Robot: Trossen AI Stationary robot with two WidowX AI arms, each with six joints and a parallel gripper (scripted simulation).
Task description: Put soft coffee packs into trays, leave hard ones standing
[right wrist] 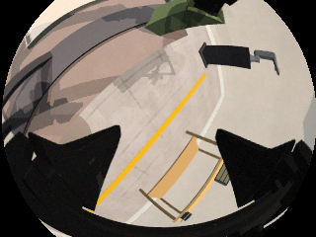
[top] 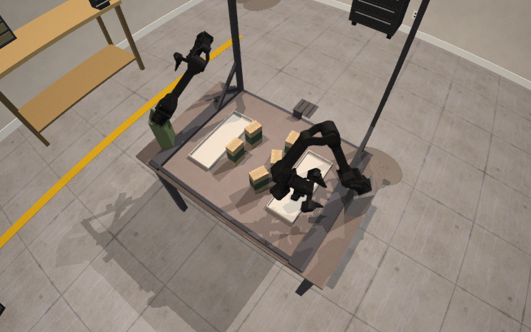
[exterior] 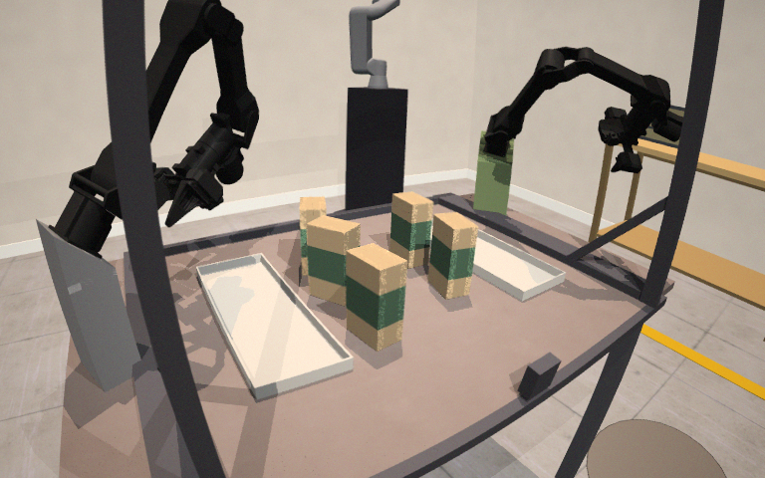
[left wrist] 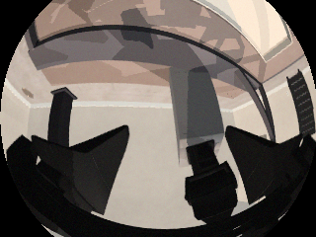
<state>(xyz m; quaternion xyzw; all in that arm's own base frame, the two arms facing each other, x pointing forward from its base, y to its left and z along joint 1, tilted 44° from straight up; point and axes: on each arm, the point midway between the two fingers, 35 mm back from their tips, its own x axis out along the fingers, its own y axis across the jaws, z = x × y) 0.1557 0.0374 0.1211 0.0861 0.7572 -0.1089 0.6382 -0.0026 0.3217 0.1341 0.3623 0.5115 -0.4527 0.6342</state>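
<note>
top view: right fingers (top: 178, 61) (exterior: 627, 163) well outside the bench edge (top: 230, 220) (exterior: 485, 438) (left wrist: 128, 76) (right wrist: 125, 70)

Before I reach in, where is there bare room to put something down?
Room shows between the row of three packs and the row of two, and between them and the dark block. The left tray and right tray hold no packs. Crowded: the row of three, with the left gripper overhead nearby.
</note>
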